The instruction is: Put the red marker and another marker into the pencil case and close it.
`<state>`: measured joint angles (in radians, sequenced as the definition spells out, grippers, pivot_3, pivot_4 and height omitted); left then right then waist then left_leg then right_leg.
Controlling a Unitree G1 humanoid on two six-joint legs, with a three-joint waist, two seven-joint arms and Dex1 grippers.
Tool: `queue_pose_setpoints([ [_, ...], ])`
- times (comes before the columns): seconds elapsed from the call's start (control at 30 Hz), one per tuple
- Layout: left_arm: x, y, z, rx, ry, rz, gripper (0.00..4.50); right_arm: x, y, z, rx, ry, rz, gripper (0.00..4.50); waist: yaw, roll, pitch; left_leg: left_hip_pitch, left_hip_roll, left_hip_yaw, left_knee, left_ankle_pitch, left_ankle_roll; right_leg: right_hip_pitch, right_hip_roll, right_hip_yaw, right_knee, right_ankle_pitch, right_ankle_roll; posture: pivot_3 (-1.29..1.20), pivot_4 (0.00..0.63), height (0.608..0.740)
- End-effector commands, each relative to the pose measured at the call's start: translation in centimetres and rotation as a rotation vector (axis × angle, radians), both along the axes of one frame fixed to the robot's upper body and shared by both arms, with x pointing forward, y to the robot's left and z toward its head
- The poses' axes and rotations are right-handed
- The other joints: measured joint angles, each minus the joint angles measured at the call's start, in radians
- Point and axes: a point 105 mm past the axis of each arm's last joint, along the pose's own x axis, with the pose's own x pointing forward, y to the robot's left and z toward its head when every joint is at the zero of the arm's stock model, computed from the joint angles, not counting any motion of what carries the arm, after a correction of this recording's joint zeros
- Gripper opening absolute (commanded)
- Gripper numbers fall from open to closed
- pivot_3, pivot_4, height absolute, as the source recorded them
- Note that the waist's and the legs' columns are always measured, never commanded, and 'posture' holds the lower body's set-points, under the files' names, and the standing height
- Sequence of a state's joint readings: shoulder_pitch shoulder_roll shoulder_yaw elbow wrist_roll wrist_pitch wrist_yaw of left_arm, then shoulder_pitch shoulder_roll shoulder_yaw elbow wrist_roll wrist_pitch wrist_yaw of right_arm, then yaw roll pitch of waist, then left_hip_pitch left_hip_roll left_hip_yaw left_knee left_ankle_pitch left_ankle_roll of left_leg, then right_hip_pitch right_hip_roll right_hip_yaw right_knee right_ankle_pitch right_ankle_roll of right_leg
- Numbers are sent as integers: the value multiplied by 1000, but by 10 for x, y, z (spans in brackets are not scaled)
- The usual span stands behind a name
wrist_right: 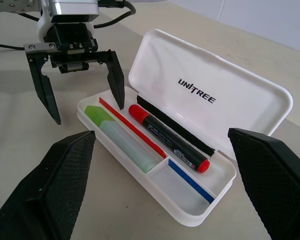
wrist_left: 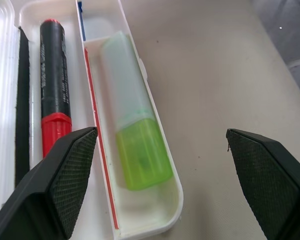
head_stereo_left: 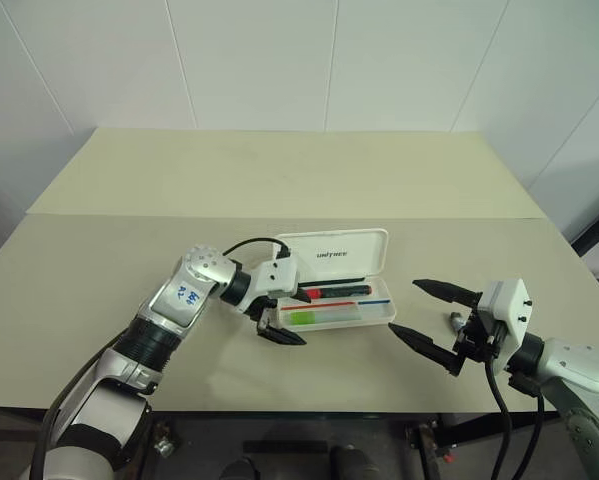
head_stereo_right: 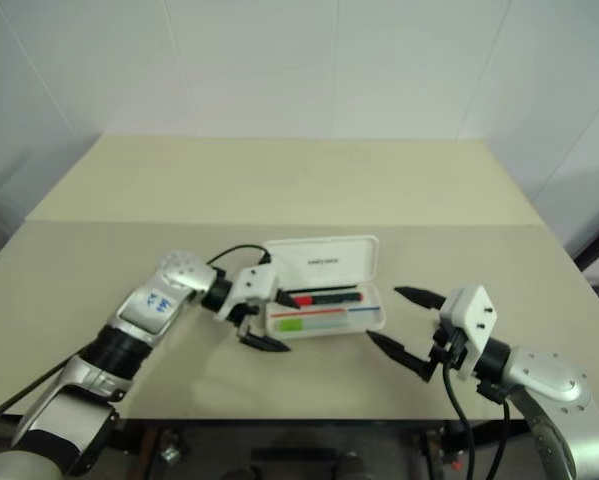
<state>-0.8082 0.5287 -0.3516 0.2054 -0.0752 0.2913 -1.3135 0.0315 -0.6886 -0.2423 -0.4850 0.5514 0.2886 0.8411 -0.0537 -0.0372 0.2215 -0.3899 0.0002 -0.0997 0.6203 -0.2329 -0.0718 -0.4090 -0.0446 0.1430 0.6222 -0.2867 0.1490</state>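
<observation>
Left wrist view: left gripper (wrist_left: 160,185) spread wide and empty, one finger (wrist_left: 64,170) over the left end of the case, the other out over bare desk (wrist_left: 225,75) on the near side.
Left gripper, head views: hangs at the left end of the pencil case (head_stereo_left: 379,312), tilted down and pointing right along it.
Right gripper: right gripper (head_stereo_left: 427,316) also wide apart, holding nothing, off the right end of the case with a gap of desk between, pointing left toward it.
Red marker: red marker (wrist_right: 168,139) lies in the far compartment of the tray, just in front of the raised lid.
Another marker: light green marker (wrist_right: 120,137) lies in the near compartment, green end toward the left gripper, pale cap toward the right.
Long axes: both markers and the case run left to right, in line with the two grippers.
Lid: lid (head_stereo_left: 334,252) stands up on the far side, hinged along the far long edge, logo facing the robot.
Progress: both markers look to be in; closing seems to be what remains.
Key relation: the lid must swing toward the near side; the left gripper is nearer, almost at the lid's left end.
Risk: a push at one end could slide or turn the light case on the desk.
</observation>
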Motion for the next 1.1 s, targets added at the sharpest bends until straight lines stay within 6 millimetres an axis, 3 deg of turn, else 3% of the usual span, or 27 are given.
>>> queue_pose_setpoints([
  [0.03,-6,3,21,-58,-73,-66,4411,-1,-5,6,-16,-23,-7,4500,0,0,0,0,0,0,0,0,0,0,0,0,0,0,0,0,150,740],
  [0.2,-19,5,33,-135,-86,-158,4411,7,-27,2,7,13,-103,4500,1,0,0,0,0,0,0,0,0,0,0,0,0,0,0,0,150,740],
  [0.4,-30,12,45,-193,-55,-187,4411,11,-51,-18,19,66,-240,4500,0,0,0,0,0,0,0,0,0,0,0,0,0,0,0,0,150,740],
  [0.83,-30,25,74,-299,-124,-163,4411,18,-79,-55,128,112,-469,4500,-2,0,0,0,0,1,0,0,0,0,0,0,0,-1,-2,0,150,740],
  [1.1,-31,29,79,-298,-136,-168,4411,22,-93,-76,139,143,-537,4500,-3,0,0,1,0,0,0,0,0,0,0,0,0,-1,-2,0,150,740],
])
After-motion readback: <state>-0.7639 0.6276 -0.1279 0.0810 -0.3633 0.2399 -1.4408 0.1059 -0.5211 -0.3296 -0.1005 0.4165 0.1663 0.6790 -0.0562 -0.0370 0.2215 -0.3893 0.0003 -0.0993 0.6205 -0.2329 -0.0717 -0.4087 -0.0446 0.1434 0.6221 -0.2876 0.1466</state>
